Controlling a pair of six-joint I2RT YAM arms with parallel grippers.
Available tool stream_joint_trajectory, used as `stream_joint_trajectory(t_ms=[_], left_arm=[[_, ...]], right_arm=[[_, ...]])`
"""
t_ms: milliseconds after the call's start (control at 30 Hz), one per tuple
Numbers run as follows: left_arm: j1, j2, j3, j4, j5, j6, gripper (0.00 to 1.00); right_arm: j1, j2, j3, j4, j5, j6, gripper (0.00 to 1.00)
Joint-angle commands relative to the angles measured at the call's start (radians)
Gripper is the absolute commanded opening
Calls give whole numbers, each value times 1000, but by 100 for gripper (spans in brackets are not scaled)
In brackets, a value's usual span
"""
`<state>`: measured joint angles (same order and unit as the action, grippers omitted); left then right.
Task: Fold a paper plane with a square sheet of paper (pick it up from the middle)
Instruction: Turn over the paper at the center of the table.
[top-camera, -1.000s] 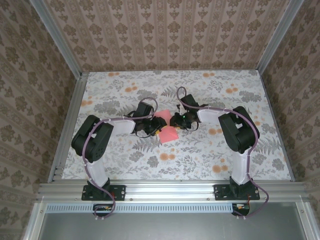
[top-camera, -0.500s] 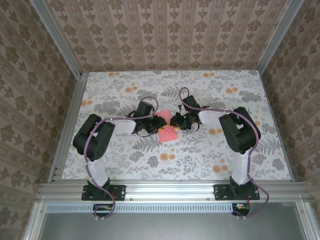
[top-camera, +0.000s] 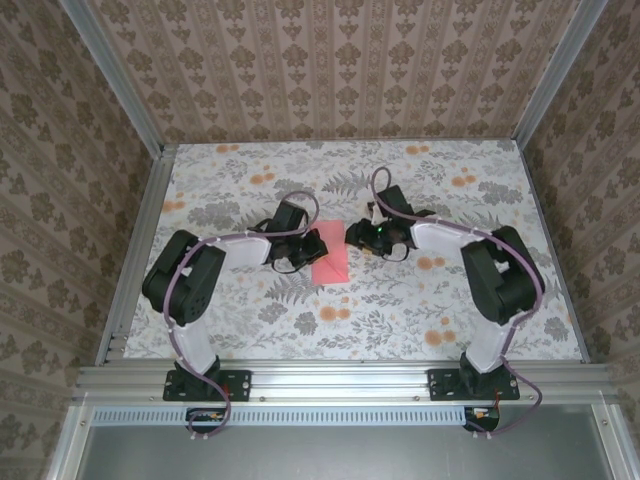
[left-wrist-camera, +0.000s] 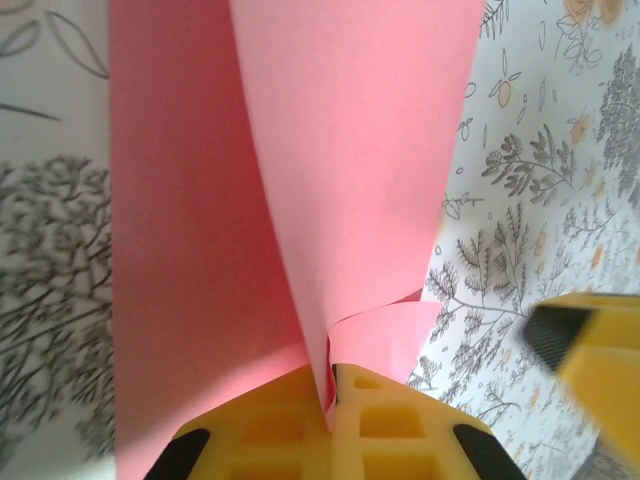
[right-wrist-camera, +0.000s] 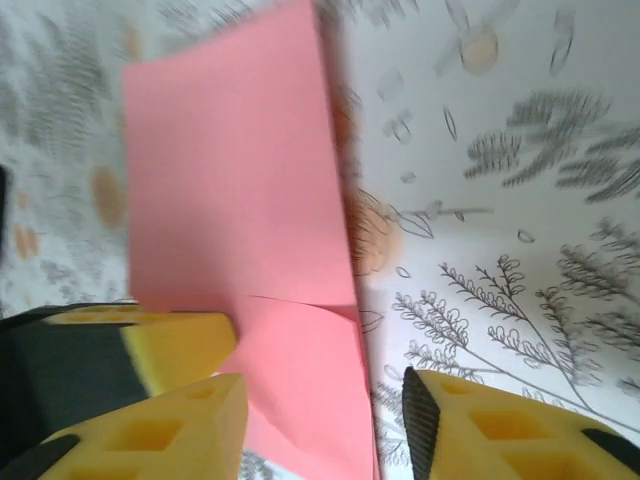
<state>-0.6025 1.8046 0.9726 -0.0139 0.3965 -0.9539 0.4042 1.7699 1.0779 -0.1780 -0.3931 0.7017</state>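
Yellow pads of the left end effector (left-wrist-camera: 330, 392) are clenched on a fold of the square sheet of paper (left-wrist-camera: 300, 200). They pinch its near edge, so one pink flap rises from the grip while the rest stretches away over the flower-printed counter (left-wrist-camera: 520, 180). Just beside it, the right end effector (right-wrist-camera: 320, 400) is released, its fingers (right-wrist-camera: 500, 430) spread wide. A corner of the paper lies between them, apparently untouched, though blur makes that hard to judge. From above, the sheet lies as a folded oblong at mid-counter between the two end effectors, well short of the patterned back wall (top-camera: 340, 70).
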Motion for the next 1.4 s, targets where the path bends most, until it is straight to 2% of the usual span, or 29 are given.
stream_joint_trajectory(t_ms=[0, 133, 333, 533, 667, 967, 1167, 1367], left_arm=[[-9, -111, 85, -233, -92, 198, 1], [-18, -166, 175, -457, -212, 343, 1], [-86, -159, 376, -779, -560, 530, 1], [-172, -48, 545, -963, -913, 617, 2], [-220, 83, 629, -1028, -1056, 650, 1], [-305, 315, 736, -1008, -1063, 654, 2], [-337, 392, 758, -970, -935, 618, 6], [-339, 394, 761, -941, -813, 584, 20]], right_arm=[[-23, -125, -17, -43, 94, -46, 55], [-49, -209, -48, -28, 115, -59, 65], [-66, -338, -136, 58, 199, -57, 81], [-80, -475, -225, 107, 321, -57, 91], [-102, -525, -247, 74, 364, -76, 95], [-140, -518, -227, -48, 405, -52, 96], [-160, -485, -188, -146, 461, 0, 93], [-173, -451, -174, -162, 432, 10, 91]])
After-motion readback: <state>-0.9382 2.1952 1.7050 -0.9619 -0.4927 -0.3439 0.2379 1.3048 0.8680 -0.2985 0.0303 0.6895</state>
